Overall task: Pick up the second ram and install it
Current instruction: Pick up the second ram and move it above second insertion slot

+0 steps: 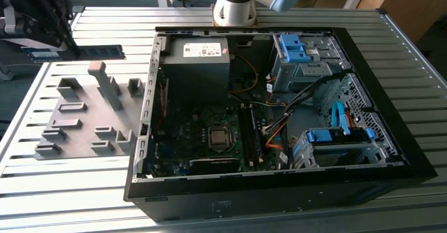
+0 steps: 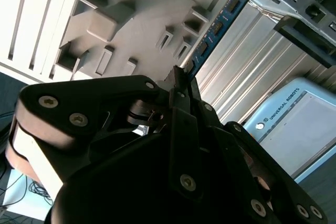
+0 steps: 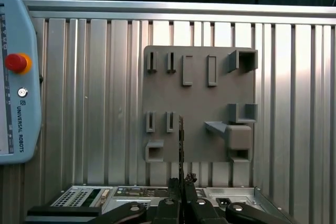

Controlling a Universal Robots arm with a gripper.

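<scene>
Table [image 1: 70, 201], open case [image 1: 279, 201], claw [image 3: 181, 178] seemingly holding ram [image 1: 98, 52]

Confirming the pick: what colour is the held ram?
The ram is blue; best in the second wrist view.

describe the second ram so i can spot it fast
Find the open computer case; to the exterior view's left lies a grey fixture plate. Over it the gripper holds the second ram, a thin blue-green stick, unlike the grey blocks.
</scene>
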